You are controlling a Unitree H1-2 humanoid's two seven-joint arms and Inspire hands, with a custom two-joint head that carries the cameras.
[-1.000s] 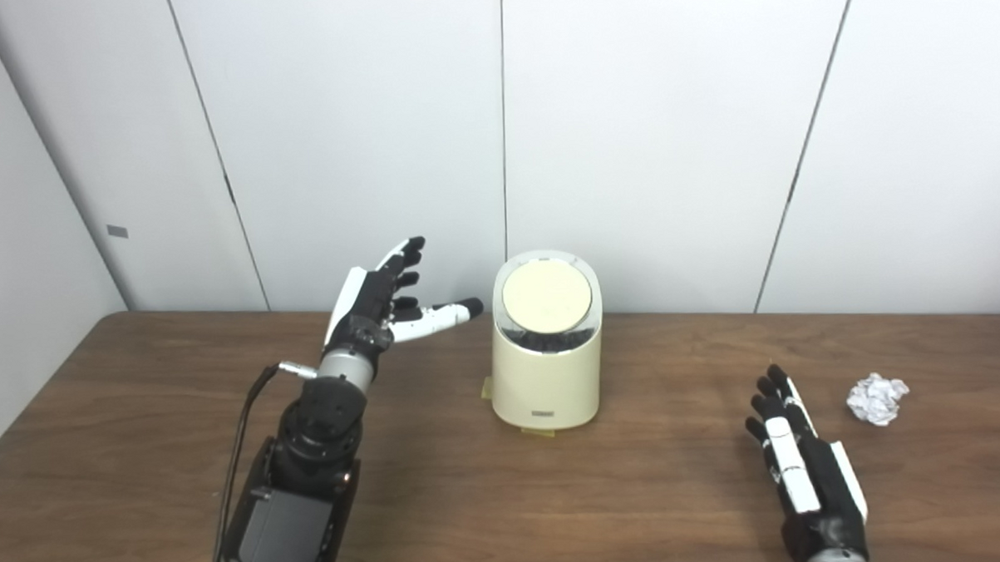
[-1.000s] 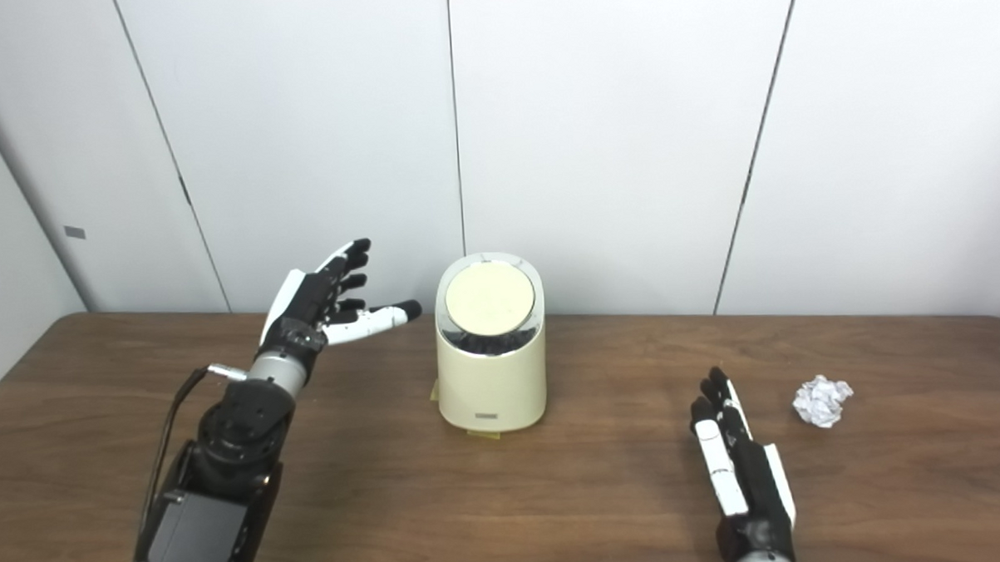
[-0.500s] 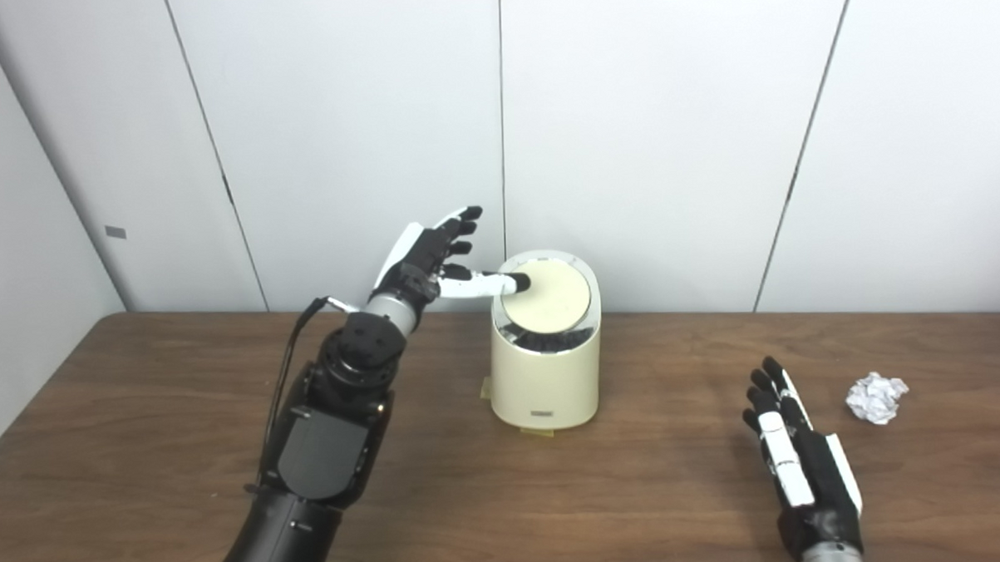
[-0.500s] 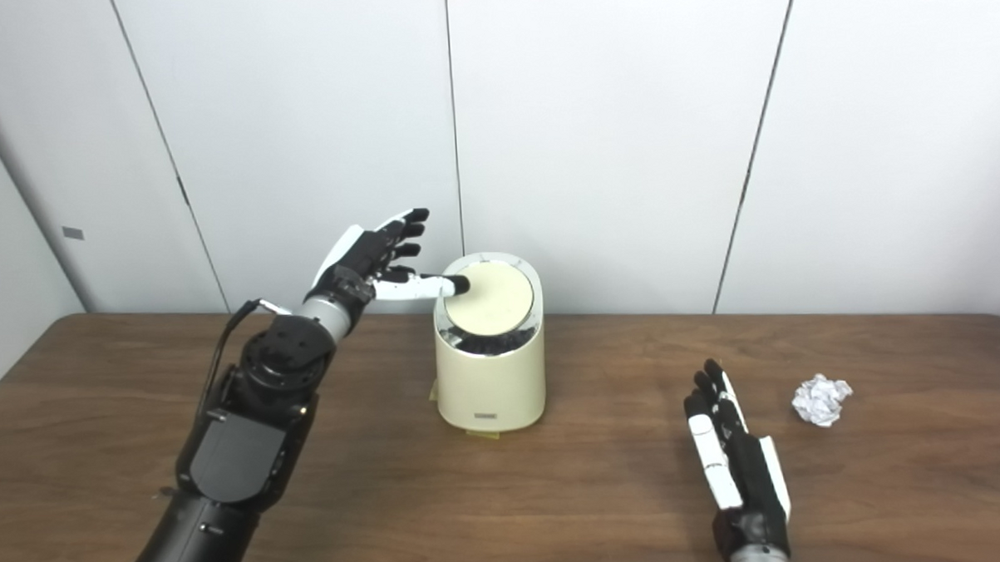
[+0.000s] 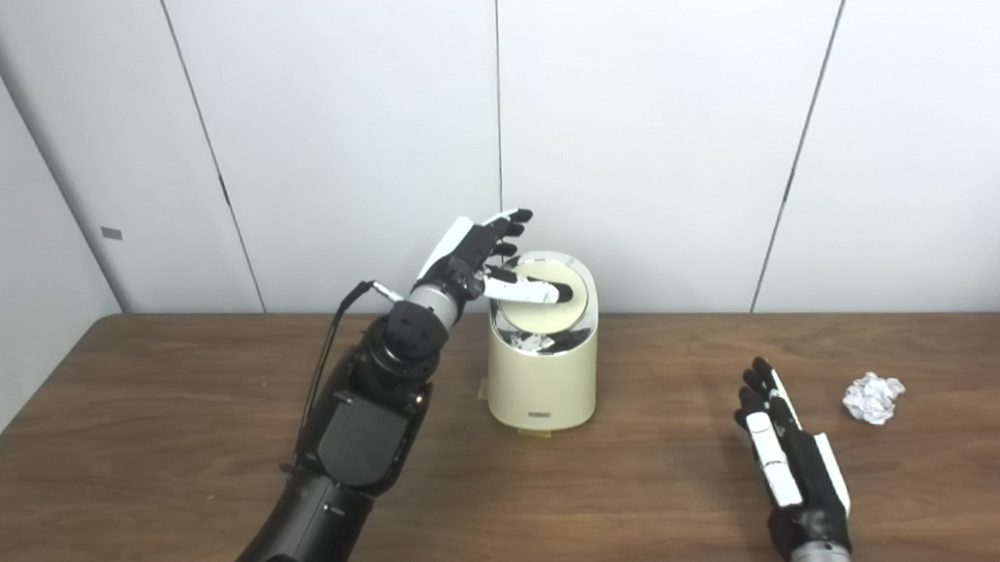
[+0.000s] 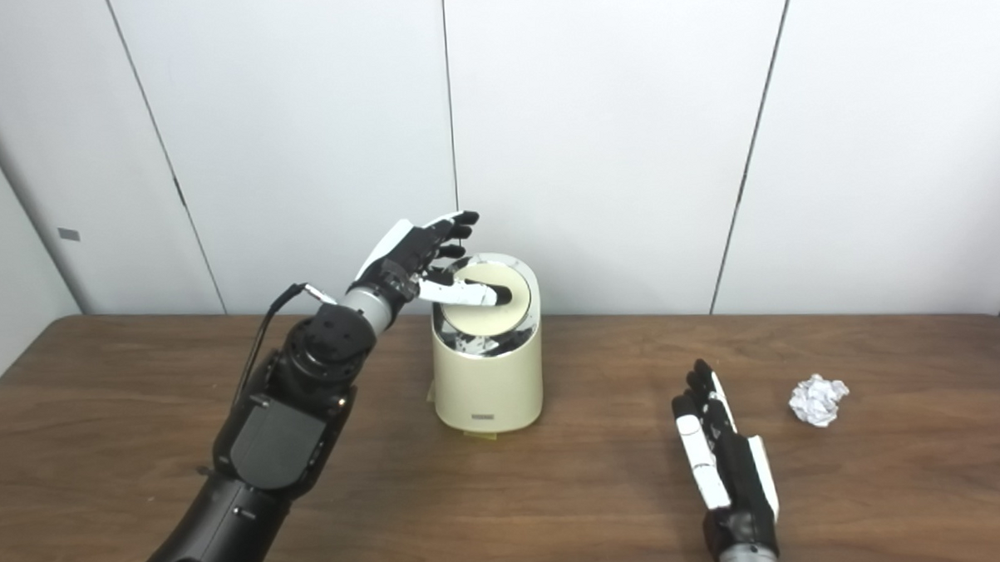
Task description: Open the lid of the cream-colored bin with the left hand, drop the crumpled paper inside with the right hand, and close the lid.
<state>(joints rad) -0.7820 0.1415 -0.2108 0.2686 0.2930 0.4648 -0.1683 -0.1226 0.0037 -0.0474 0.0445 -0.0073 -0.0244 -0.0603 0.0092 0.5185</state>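
Note:
The cream-colored bin stands at the middle of the brown table, its round lid flat on top and facing me. My left hand hovers at the bin's upper left, open, with its thumb stretched across the lid and the other fingers spread above the rim. The crumpled paper lies on the table at the far right. My right hand hovers open, on edge, a little above the table, left of the paper and a short gap away from it.
White wall panels rise directly behind the bin. A black cable loops off the left forearm. The table edge runs along the left side.
The left hand has travelled right and up from beside the bin until its thumb lies over the lid. The right hand has barely shifted. The paper has not moved.

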